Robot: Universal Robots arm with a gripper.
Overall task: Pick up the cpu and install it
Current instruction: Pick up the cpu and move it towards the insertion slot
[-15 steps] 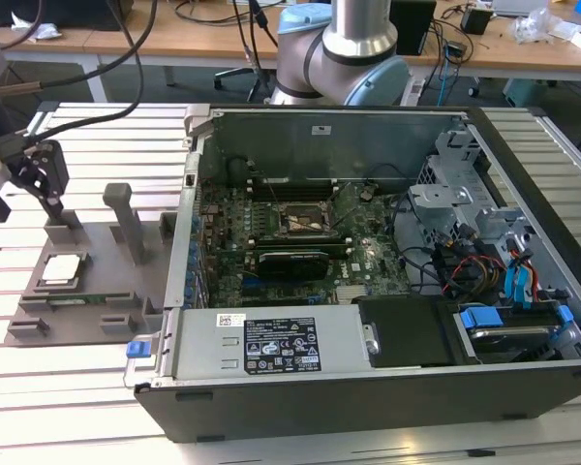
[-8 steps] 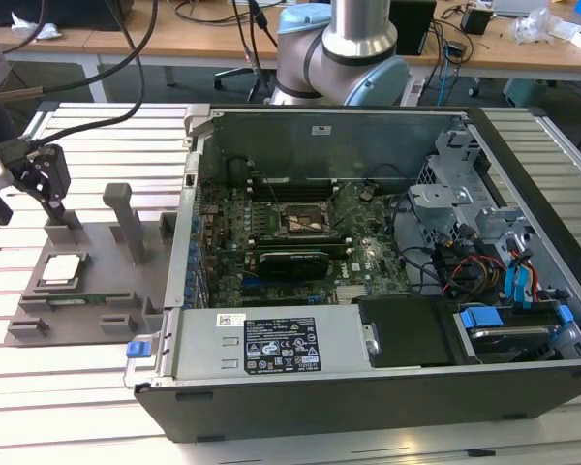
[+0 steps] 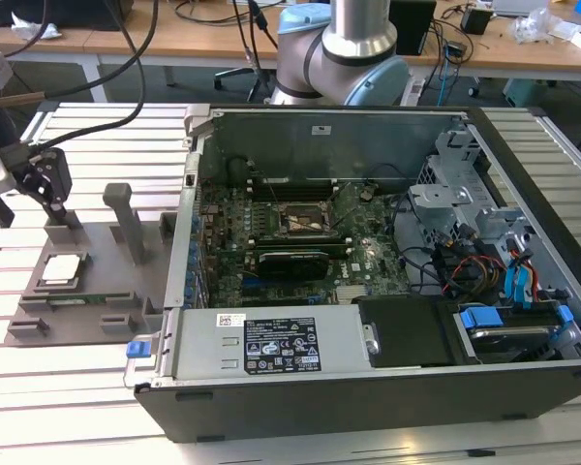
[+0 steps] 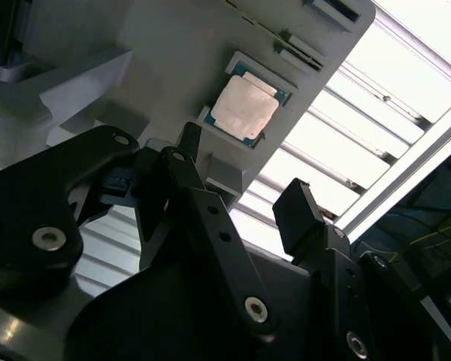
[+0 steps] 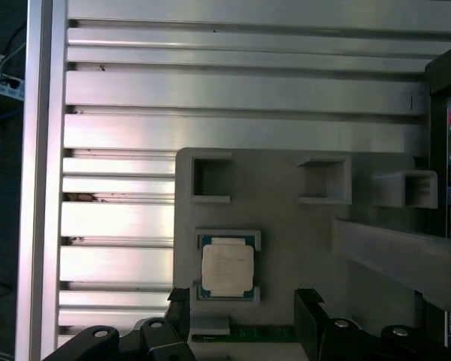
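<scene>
- Squarely seated in a shallow pocket of the grey fixture block [image 3: 116, 276], the cpu [image 5: 227, 271] lies flat with its silvery metal top up and a thin blue-green rim round it.
- Just above it hangs the gripper [image 4: 244, 162], its two black fingers spread wide with nothing between them. In both wrist views the chip shows in the gap, clear of both fingers.
- In the exterior view the chip sits at the near-left part of the block, with the gripper over the block's far-left part.
- Matte grey plastic makes up the block, which is moulded with square open pockets and upright posts. A narrow green board [image 3: 77, 298] lies in a slot just near of the chip.
- Ribbed aluminium slats form the table [image 3: 77, 387] beneath.
- To the exterior view's right stands the open dark computer case [image 3: 368, 397]. A square metal socket frame [image 3: 305, 221] sits mid-way on its green motherboard.
- Beyond the case, on the far side, rises the arm's silver and pale-blue joint [image 3: 353, 58].
</scene>
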